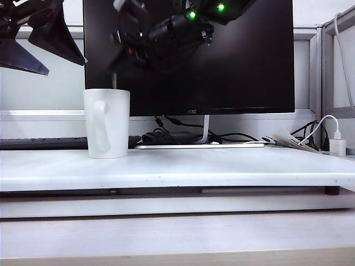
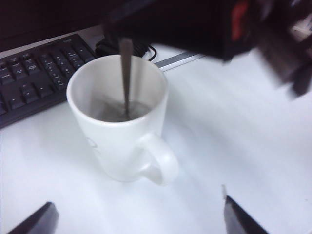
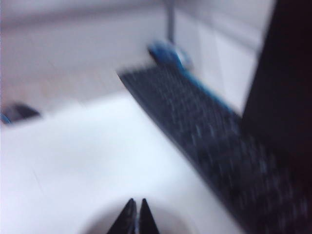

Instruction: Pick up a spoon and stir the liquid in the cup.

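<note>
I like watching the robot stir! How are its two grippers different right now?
The left gripper is open with its tips wide apart; the right gripper is shut on the spoon.
The left gripper holds nothing and hangs near the cup on the side of its handle; the right gripper sits above the cup, with the spoon reaching down into the liquid.
Both are dark and two-fingered.

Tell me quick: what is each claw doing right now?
Left gripper: open, empty, near the cup.
Right gripper: shut on the spoon, above the cup.
</note>
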{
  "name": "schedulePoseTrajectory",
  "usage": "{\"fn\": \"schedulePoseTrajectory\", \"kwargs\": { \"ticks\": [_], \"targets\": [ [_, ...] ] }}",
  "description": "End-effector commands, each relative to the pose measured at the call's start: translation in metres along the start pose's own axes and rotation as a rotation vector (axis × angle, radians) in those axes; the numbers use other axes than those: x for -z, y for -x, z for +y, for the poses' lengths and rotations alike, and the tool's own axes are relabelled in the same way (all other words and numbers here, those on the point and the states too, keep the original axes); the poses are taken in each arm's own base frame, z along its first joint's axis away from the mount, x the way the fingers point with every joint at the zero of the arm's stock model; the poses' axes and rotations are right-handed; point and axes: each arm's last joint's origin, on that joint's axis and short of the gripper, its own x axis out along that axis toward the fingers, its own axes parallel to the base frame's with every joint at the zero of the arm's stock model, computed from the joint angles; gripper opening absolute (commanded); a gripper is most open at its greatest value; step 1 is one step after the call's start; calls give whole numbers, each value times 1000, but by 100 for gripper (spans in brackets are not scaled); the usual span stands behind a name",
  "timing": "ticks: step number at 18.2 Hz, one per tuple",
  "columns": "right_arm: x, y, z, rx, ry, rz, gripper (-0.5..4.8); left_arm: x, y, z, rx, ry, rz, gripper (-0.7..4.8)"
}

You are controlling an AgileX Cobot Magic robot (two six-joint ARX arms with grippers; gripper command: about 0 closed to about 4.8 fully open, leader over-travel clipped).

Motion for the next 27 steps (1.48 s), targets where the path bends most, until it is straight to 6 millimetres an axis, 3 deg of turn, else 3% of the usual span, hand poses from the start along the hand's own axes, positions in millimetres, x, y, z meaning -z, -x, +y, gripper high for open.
{"fn": "schedulePoseTrajectory", "kwargs": {
  "ticks": [1, 6, 9, 13, 20, 27],
  "targets": [
    [-13, 3, 2, -100, 36, -96, -6, -2, 1, 0, -18, -6, -6, 479],
    [-4, 3, 6, -190, -47, -20, -6, -2, 1, 0, -18, -6, -6, 479],
    [7, 4, 3, -69, -92, 90, -6, -2, 1, 0, -18, -6, -6, 479],
    [-1, 3, -2, 56, -43, 32, -6, -1, 1, 0, -19, -5, -3, 479],
    [-14, 4, 3, -138, 26, -116, -6, -1, 1, 1, -22, -5, -3, 479],
    [4, 4, 5, -157, -76, 49, -6, -1, 1, 1, -22, -5, -3, 479]
  ]
}}
